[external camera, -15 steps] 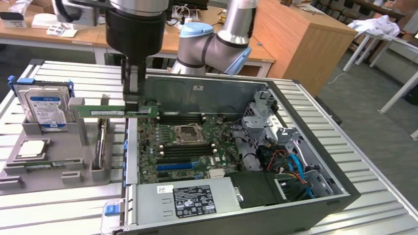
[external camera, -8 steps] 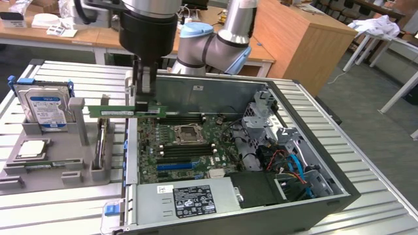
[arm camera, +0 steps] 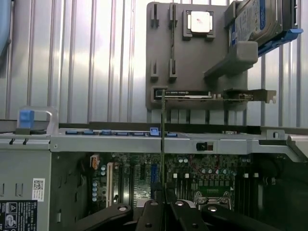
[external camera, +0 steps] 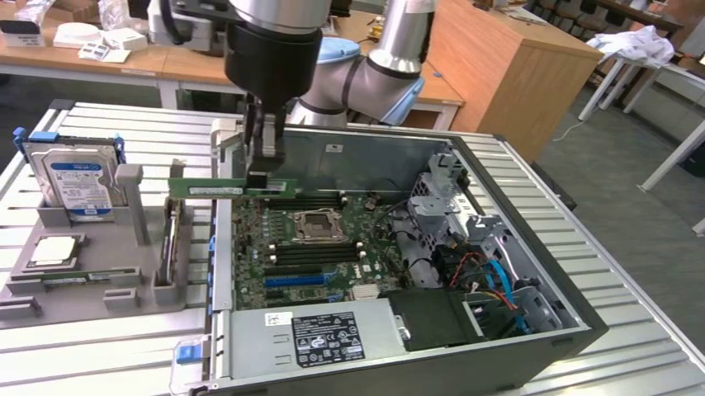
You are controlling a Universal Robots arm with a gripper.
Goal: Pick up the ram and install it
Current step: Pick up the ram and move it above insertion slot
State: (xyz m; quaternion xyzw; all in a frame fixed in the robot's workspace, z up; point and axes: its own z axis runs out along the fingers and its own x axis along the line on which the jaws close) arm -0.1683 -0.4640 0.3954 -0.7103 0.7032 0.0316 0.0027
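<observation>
The ram (external camera: 210, 189) is a thin green stick held level in the air, above the open computer case's wall on the exterior view's left. My gripper (external camera: 260, 176) hangs straight down and is shut on it near one end. In the wrist view the ram (arm camera: 163, 144) appears edge-on as a thin line rising from between my gripper's (arm camera: 164, 206) closed fingers. Below it lies the green motherboard (external camera: 330, 247) with its long black memory slots (external camera: 316, 200) beside the processor socket (external camera: 317, 223).
A grey parts fixture (external camera: 94, 276) on the exterior view's left holds a hard drive (external camera: 73, 177), a processor (external camera: 55, 249) and an upright card (external camera: 167, 239). Inside the case sit a power supply (external camera: 319, 334), cables (external camera: 484, 276) and a drive cage (external camera: 447, 194).
</observation>
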